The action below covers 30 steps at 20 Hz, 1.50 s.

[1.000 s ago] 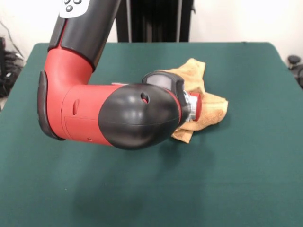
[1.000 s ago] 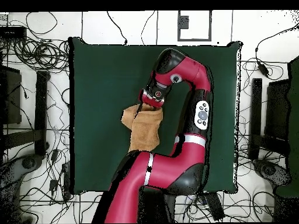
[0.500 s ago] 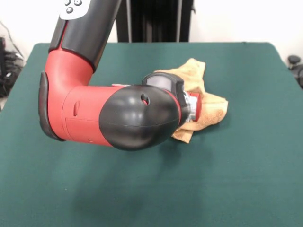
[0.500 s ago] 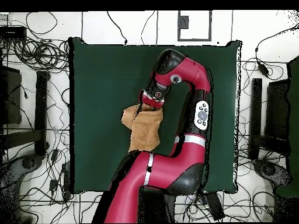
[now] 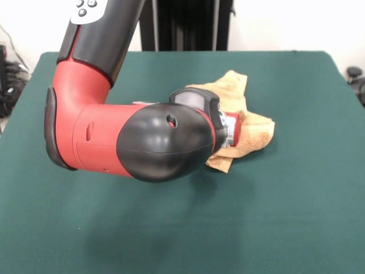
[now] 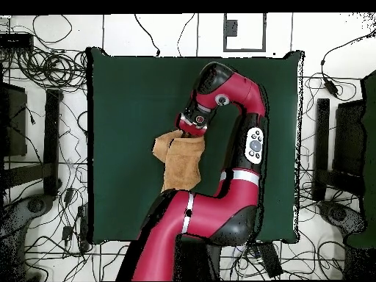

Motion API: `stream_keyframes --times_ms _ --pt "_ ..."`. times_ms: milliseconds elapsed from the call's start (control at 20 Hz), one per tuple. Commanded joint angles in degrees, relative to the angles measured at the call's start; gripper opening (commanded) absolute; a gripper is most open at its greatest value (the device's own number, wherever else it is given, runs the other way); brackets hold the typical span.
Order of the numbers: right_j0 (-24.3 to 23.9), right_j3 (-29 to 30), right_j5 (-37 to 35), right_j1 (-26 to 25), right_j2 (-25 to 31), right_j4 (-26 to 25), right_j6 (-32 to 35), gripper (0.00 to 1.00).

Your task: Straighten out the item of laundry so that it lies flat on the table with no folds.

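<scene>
The towel (image 5: 246, 123) lies crumpled right of centre in the front view, folded over itself, with one corner pointing toward the upper part of the frame and a rounded fold bulging toward the right. From overhead the towel (image 6: 181, 161) sits a little left of centre on the table (image 6: 132, 110), a long strip running down the frame with a bunched flap at its upper left.

The arm (image 5: 131, 137) fills the left and middle of the front view, its black elbow cap covering the towel's left side. The gripper (image 5: 232, 130) is low at the towel, only its red and silver wrist end showing against the cloth. From overhead the gripper (image 6: 189, 126) meets the towel's upper edge. It is set to close.

The table (image 5: 296, 217) is dark green.
</scene>
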<state>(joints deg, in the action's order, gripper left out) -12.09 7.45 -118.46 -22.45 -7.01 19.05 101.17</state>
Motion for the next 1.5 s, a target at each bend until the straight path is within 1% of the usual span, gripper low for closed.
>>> stream_keyframes --times_ms 50,300,400,500,650,750,850,1050,1200,1500 --pt "0.2 9.7 6.1 0.7 3.2 0.1 8.4 0.0" --pt "0.2 9.7 5.5 1.8 2.1 -0.9 7.5 0.0" --pt "-0.5 9.5 3.8 3.3 0.2 -2.6 6.3 0.0" --pt "-1.8 7.3 -0.1 4.0 -2.8 -4.5 3.8 0.0" --pt "-4.1 1.6 -8.7 2.8 -7.7 -6.0 -1.9 0.0" --pt "-5.4 -1.5 -12.3 1.3 -10.9 -6.0 -5.4 0.0" --pt "-6.2 -3.5 -13.5 0.3 -13.8 -5.5 -8.1 0.0" --pt "-7.5 -5.9 -14.7 -1.1 -19.1 -3.3 -11.5 0.0" --pt "-8.3 -7.2 -14.9 -2.6 -23.4 -0.3 -13.2 0.0" --pt "-9.4 -8.3 -11.5 -5.6 -31.4 7.7 -14.1 0.0"
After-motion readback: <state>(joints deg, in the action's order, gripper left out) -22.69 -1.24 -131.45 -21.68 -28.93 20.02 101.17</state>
